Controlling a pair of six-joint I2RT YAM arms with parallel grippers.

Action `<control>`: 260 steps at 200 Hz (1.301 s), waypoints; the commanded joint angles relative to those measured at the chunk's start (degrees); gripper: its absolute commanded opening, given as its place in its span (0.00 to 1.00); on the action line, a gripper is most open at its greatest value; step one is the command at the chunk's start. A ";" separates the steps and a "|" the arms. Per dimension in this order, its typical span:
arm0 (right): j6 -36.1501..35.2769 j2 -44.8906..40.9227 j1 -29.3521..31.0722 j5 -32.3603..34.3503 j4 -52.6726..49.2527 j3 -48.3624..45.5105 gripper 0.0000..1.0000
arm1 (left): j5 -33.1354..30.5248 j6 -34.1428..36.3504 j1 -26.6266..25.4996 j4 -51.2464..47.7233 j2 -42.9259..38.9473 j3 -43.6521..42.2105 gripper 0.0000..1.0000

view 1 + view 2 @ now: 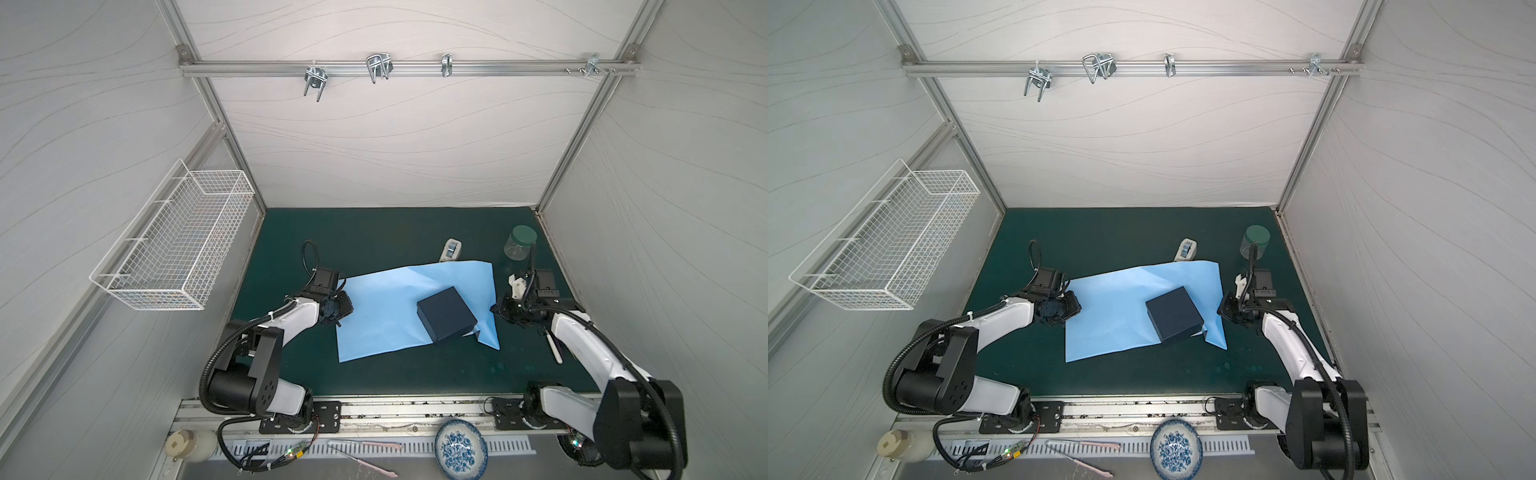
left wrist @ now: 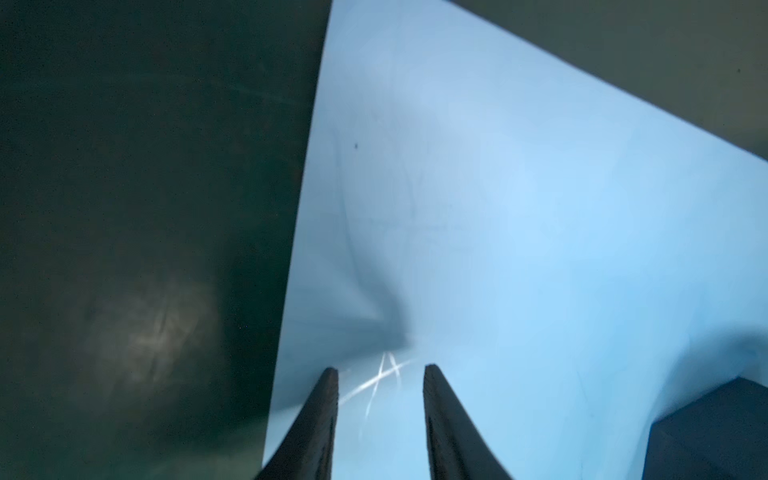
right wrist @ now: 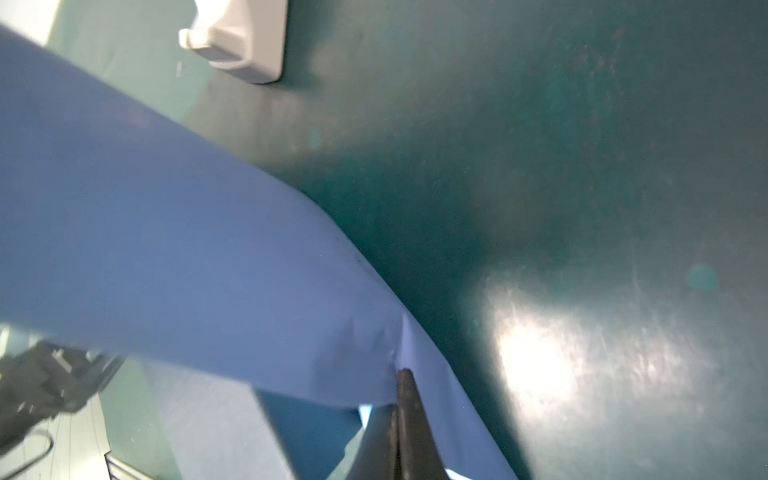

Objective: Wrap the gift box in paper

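The box (image 1: 446, 313) (image 1: 1174, 316) sits askew on the right half of the paper (image 1: 386, 320) (image 1: 1113, 324). The paper lies light side up in the middle of the green mat (image 1: 374, 232).

The paper's right side is lifted off the mat and buckled beside the box. Its duller indigo underside (image 3: 166, 249) faces the right wrist camera. The right gripper (image 1: 498, 309) (image 3: 400, 374) has its jaws pressed together on that raised edge.

The left gripper (image 1: 341, 308) (image 2: 380, 368) is at the paper's left edge. Its fingers (image 2: 328, 415) stand partly apart over the sheet with nothing clamped between them. A crease in the paper lies just ahead of the tips, and the box corner (image 2: 706, 432) shows off to one side.

A white tape dispenser (image 1: 451, 249) (image 1: 1185, 249) (image 3: 245, 37) lies right at the paper's far edge, its near end touching or just under the sheet. A clear jar (image 1: 519, 243) with a green lid stands further back, apart from the paper and behind the right gripper. A white stick (image 1: 555, 349) lies on the mat beside the right arm. The mat nearer the camera than the paper is bare.
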 commanded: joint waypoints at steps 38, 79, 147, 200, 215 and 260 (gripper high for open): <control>1.04 -8.69 -0.71 6.94 -6.20 -0.63 0.00 | -4.37 2.44 1.53 -1.45 4.62 6.36 0.41; 0.39 -10.63 -0.29 9.01 -5.88 0.53 0.30 | -2.53 2.46 1.58 -2.48 4.54 11.25 0.51; -2.12 -17.42 16.67 20.22 -10.37 4.67 0.72 | 10.39 -1.28 -2.20 3.31 -8.31 6.16 0.67; -1.15 -7.37 24.63 6.68 -3.36 1.20 0.99 | 16.54 -6.94 -13.42 10.61 -12.51 -4.50 0.75; -1.06 -3.56 22.70 -1.16 -0.44 0.83 0.99 | 15.79 -7.05 -13.30 10.30 -10.58 -5.41 0.74; 2.60 0.64 21.08 -13.31 6.29 -2.49 0.99 | 13.73 -4.96 -9.15 9.43 -1.95 -3.84 0.69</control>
